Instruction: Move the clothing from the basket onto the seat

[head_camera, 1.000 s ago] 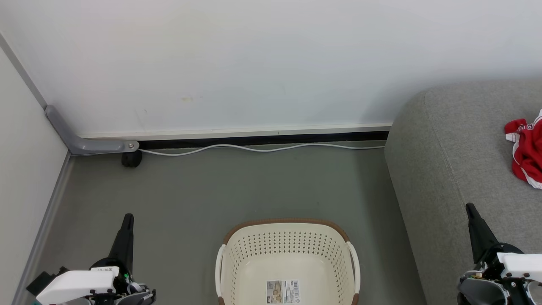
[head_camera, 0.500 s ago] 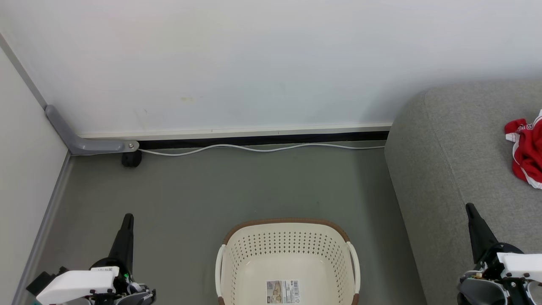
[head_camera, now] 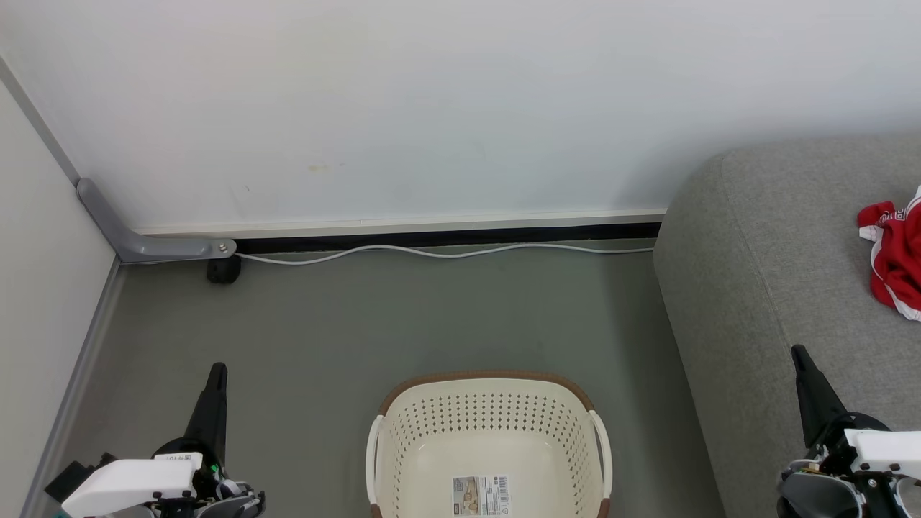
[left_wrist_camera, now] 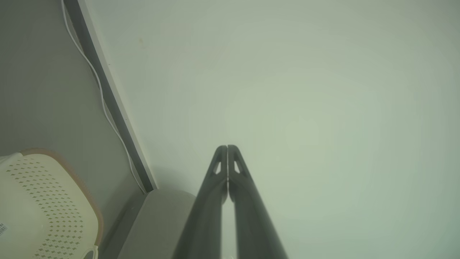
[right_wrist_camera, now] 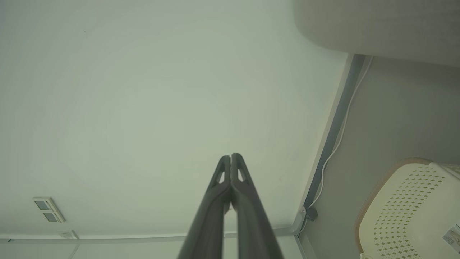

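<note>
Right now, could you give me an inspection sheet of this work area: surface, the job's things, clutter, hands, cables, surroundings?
Surface: grey-green floor; the basket stands on it.
Job's things: cream basket, no clothes in the part that shows, label sticker on its bottom; red and white clothing lies on the grey seat, cut off by the head view's right edge.
Clutter: nothing seen.
Hands: left hand shut, holding nothing, left of the basket; right hand shut, holding nothing, right of the basket, by the seat.
Cables: white cable along the foot of the wall.
Surroundings: pale wall; grey bracket in the corner.
</note>
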